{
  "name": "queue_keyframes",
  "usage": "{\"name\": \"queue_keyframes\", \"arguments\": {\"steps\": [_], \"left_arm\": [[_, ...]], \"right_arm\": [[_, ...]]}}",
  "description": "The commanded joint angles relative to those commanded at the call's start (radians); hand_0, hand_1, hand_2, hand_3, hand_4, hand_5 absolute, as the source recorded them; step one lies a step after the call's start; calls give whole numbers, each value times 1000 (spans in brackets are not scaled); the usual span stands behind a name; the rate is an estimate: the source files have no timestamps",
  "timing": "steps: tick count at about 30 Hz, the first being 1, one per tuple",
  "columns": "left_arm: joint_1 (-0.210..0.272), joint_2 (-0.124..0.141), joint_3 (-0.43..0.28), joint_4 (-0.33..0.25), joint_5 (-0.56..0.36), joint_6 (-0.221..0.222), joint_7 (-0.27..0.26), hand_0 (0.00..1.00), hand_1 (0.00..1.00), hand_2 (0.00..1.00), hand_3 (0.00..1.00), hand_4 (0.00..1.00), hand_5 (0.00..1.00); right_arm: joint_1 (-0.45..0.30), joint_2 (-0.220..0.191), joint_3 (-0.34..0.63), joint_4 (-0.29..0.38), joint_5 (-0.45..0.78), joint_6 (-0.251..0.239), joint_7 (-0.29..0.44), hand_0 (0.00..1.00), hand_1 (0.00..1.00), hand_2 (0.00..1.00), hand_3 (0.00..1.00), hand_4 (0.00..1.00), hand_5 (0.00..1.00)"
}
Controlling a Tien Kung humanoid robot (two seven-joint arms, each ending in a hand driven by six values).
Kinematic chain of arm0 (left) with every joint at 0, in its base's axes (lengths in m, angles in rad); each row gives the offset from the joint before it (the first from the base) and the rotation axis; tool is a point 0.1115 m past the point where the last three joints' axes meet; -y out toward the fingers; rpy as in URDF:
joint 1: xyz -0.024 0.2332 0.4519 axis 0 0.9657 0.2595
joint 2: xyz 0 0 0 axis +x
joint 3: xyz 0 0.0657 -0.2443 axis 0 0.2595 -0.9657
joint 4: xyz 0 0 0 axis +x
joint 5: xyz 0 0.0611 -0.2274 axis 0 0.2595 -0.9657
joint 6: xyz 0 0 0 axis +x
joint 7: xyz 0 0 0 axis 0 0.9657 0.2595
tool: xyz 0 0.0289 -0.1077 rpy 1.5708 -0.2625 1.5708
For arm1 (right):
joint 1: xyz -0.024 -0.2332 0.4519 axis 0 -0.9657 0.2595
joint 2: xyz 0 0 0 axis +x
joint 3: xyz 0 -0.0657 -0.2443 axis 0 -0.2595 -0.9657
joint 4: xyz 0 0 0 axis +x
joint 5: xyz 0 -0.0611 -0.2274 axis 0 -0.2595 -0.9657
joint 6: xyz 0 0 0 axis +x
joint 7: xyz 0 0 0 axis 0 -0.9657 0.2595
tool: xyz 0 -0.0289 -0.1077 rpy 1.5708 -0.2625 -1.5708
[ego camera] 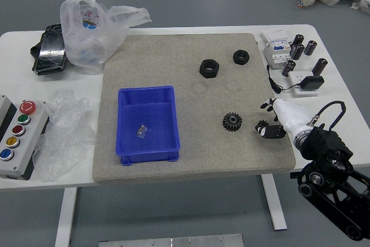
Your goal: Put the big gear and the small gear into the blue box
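Head view: right hand (291, 114) comes in from the four o'clock side, over the right edge of the beige mat (196, 157) on the white table (350, 140). Can't tell if it's spread, pressed together or pinching something. Black gear (232, 121) lies flat on the mat at the hand's nine o'clock, near but apart from it. Dark knobbly piece (271, 130) at the hand's eight o'clock edge, between gear and palm side; maybe a second gear, maybe part of the hand, too unclear to say.

Blue box (150, 155) sits open on the mat, further out at nine o'clock from both hand and gear. Small clear packet (141, 131) inside it. Two black hex nuts on the mat: the larger nut (209, 68) at the gear's eleven o'clock, the smaller nut (241, 57) at its twelve.

White plastic bag (89, 41) at the box's eleven o'clock, clear wrap (63, 137) at its nine, button panel (22, 140) beyond the wrap.
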Motion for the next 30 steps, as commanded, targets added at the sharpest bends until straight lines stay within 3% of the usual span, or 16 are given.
{"name": "queue_keyframes", "arguments": {"steps": [2,3,8,9,14,15,20,21,30], "left_arm": [[0,0,1,0,-2,0,-1,748,704,689,791,767,502],[0,0,2,0,-3,1,-1,748,704,690,791,767,501],[-1,0,9,-1,-14,0,-7,748,704,690,791,767,501],[-1,0,10,-1,-15,0,-8,747,704,690,791,766,502],[0,-1,10,-1,-15,0,-7,747,704,690,791,766,502],[0,-1,9,-1,-15,0,-7,747,704,690,791,766,503],[1,-1,9,-1,-15,0,-7,747,704,690,791,766,503],[1,-1,9,-1,-15,0,-7,747,704,690,791,765,502],[1,-2,10,-2,-16,0,-6,746,704,690,791,765,503]], "right_arm": [[0,1,-2,-5,0,1,-1,356,534,715,746,787,209],[0,2,-3,-9,0,2,-1,354,533,708,731,732,143],[0,7,-8,-26,3,2,1,354,533,708,731,732,143],[-1,8,-9,-29,3,1,2,334,499,563,656,506,98],[-2,10,-11,-38,3,-7,6,334,499,563,656,506,98],[-3,11,-12,-39,3,-9,7,320,474,398,539,432,2],[-3,11,-14,-47,7,-31,21,320,474,398,539,432,2],[-3,11,-15,-48,8,-35,24,301,444,282,418,256,2],[10,12,-22,-53,11,-77,46,296,441,277,406,246,2]]}}
